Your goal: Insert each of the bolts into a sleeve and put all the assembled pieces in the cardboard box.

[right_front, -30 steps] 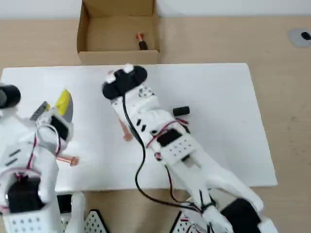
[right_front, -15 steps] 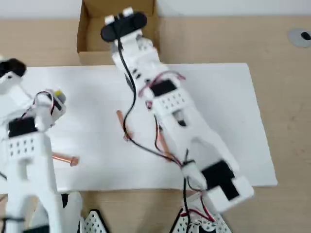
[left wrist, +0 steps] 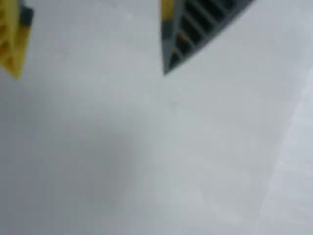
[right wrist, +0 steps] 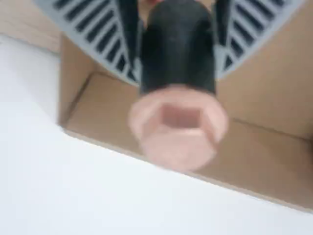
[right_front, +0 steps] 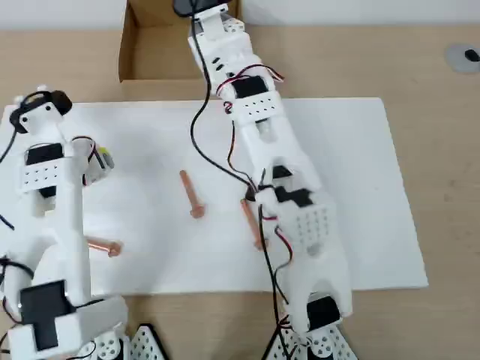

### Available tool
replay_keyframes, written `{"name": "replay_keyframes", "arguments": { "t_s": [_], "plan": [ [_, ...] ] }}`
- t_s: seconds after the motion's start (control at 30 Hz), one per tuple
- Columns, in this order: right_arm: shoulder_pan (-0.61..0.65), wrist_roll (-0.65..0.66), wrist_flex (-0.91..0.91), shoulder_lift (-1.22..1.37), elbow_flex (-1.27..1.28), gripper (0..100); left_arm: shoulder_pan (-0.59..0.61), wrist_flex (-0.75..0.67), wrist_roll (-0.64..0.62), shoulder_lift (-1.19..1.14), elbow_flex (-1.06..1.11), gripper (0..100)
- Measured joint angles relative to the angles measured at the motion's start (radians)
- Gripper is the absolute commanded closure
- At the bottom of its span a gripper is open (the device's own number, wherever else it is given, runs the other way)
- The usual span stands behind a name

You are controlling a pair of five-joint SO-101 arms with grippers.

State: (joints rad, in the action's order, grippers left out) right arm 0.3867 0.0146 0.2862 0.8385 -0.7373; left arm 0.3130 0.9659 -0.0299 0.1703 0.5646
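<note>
- Bolt and sleeve: one assembled piece is gripped by the right end effector, whose fingers are closed on the sleeve.
- Long axis: it is directed toward the wrist camera, with the bolt head nearest it.
- Box: it lies directly beyond and beneath the held piece. The piece is judged to be over the interior, so the coming release should call only for opening the fingers.
- Left end effector: it is open, empty, and held over the sheet.
- Loose bolts: three are counted on the sheet.
  - One lies beside the left arm, which is nearer to it.
  - One lies between the arms.
  - One is partly covered by the right arm.
- Sleeves: two are counted, one in the grip and one on a bolt already in the box.
</note>
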Motion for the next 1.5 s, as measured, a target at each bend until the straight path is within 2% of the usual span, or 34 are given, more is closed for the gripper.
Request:
{"name": "replay_keyframes", "arguments": {
  "t_s": [0.17, 0.33, 0.53, 0.87, 1.07, 1.27, 1.4, 1.5],
  "plan": [
    [-0.005, 0.080, 0.000, 0.258, -0.261, 96.5, -0.002, 0.000, 0.078, -0.043, -0.002, 80],
    [-0.005, 0.120, 0.077, 0.423, -0.443, 80.3, -0.002, 0.000, 0.098, -0.044, -0.002, 80],
    [-0.003, 0.118, 0.227, 0.470, -0.638, 74.3, -0.002, 0.006, 0.098, -0.044, -0.002, 80],
    [-0.003, 0.120, 0.390, 0.482, -0.773, 69.8, -0.026, 0.052, 0.135, -0.044, -0.002, 80],
    [-0.003, 0.120, 0.698, 0.434, -0.873, 69.8, -0.031, 0.115, 0.141, -0.044, -0.002, 80],
    [0.023, 0.120, 1.142, 0.124, -0.876, 69.8, -0.032, 0.193, 0.144, -0.044, -0.032, 80],
    [0.023, 0.120, 1.413, -0.048, -0.884, 69.8, -0.032, 0.224, 0.170, -0.044, -0.060, 85],
    [0.003, 0.126, 1.478, -0.137, -0.858, 69.9, -0.032, 0.238, 0.189, -0.044, -0.075, 85]
  ]
}}
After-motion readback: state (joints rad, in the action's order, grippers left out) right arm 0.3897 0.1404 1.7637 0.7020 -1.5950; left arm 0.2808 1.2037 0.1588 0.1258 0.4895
